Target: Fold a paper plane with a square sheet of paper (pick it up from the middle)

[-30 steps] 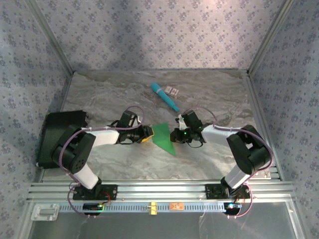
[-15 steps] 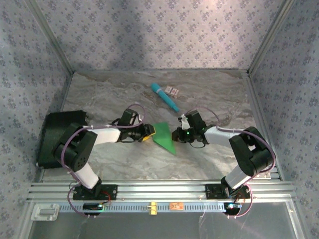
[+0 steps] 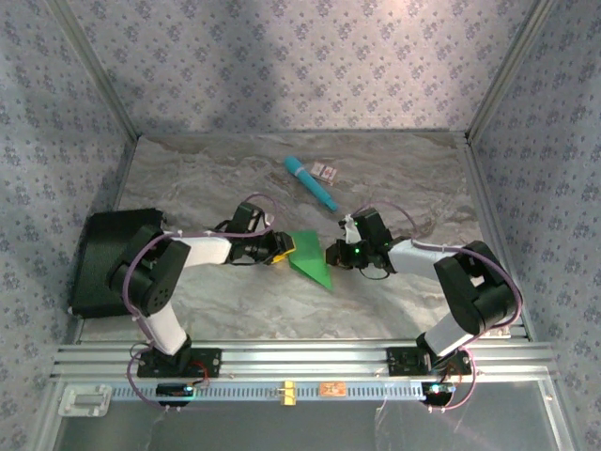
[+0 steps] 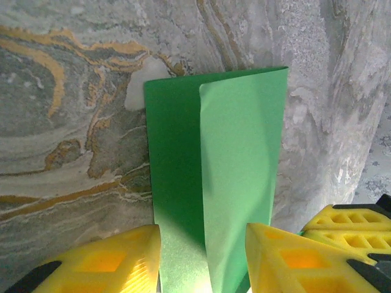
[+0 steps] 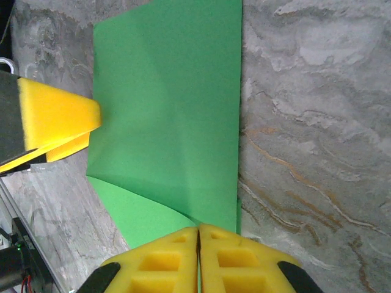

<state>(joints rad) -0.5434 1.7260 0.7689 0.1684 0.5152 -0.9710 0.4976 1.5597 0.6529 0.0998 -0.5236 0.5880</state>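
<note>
slippage threatens: the right claw (image 3: pixel 332 255) is clamped on the 3 o'clock edge of the thin bright green folded paper sheet (image 3: pixel 310 256) at the middle of the marbled surface (image 3: pixel 404 188), and the left claw (image 3: pixel 283 249) stands apart astride its 9 o'clock flap. uneven closing there could skew the crease.

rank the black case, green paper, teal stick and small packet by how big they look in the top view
1. black case, clearly the largest
2. green paper
3. teal stick, about as long as the paper but much thinner
4. small packet, the smallest
</note>
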